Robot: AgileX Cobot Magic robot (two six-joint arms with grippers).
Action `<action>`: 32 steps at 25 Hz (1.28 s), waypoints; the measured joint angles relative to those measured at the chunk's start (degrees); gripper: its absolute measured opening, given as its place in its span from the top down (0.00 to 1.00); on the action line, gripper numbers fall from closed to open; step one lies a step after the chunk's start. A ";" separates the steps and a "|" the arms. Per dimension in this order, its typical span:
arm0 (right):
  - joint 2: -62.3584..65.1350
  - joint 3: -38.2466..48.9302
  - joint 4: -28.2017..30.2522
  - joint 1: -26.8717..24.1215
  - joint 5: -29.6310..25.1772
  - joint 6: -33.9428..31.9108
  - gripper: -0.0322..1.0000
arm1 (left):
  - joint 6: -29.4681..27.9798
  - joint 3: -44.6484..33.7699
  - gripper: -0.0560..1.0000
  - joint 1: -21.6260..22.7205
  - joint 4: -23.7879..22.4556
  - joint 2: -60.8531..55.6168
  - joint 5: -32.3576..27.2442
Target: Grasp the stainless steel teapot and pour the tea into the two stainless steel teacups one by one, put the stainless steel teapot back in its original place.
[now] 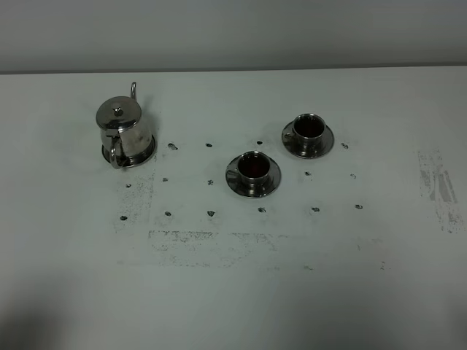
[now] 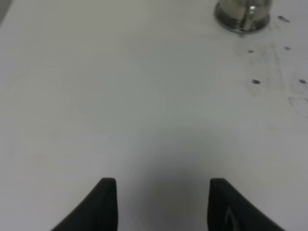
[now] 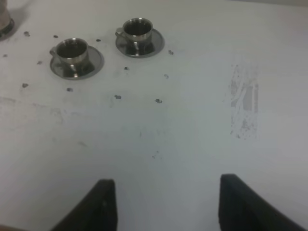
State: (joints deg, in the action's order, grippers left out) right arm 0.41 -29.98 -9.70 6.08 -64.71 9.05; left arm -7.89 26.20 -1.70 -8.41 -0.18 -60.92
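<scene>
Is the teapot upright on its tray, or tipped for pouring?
Upright. The stainless steel teapot stands on its round tray, lid knob on top, with no gripper near it. Both teacups show dark liquid inside.

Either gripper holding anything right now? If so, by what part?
Nothing held. The left gripper and right gripper are both open over bare table. The teapot stands on its tray, untouched.

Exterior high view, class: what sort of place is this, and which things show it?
Probably a robot test bench, not a kitchen: a bare white table scuffed and dotted with position marks, holding only a steel teapot and two teacups.
</scene>
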 joint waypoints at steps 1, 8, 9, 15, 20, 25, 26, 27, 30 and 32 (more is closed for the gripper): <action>0.00 0.00 0.00 0.00 0.00 0.00 0.53 | 0.00 0.00 0.54 1.48 0.05 0.00 0.00; 0.00 0.00 0.00 0.00 0.00 0.00 0.53 | 0.00 0.00 0.54 4.45 0.15 0.00 0.00; 0.00 0.00 0.00 0.00 0.00 0.00 0.53 | 0.00 0.00 0.54 4.45 0.17 0.00 0.00; 0.00 0.00 0.00 0.00 0.00 0.00 0.53 | -0.17 0.00 0.54 3.52 0.58 0.00 0.00; 0.00 0.00 0.00 0.00 0.00 0.00 0.53 | -0.29 0.00 0.54 1.50 1.45 0.00 0.00; 0.00 0.00 0.00 0.00 0.00 0.00 0.53 | -0.31 0.00 0.54 0.92 1.45 0.00 -0.04; 0.00 0.00 0.00 0.00 0.00 0.00 0.53 | -0.31 0.00 0.54 0.92 1.45 0.00 -0.04; 0.00 0.00 0.00 0.00 0.00 0.00 0.53 | -0.31 0.00 0.54 0.92 1.45 0.00 -0.04; 0.00 0.00 0.00 0.00 0.00 0.00 0.53 | -0.31 0.00 0.54 0.92 1.45 0.00 -0.04; 0.00 0.00 0.00 0.00 0.00 0.00 0.53 | -0.31 0.00 0.54 0.92 1.45 0.00 -0.04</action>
State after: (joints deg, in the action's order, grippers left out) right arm 0.41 -29.98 -9.70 6.08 -64.71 9.05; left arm -8.20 26.20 -0.78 -6.96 -0.18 -60.96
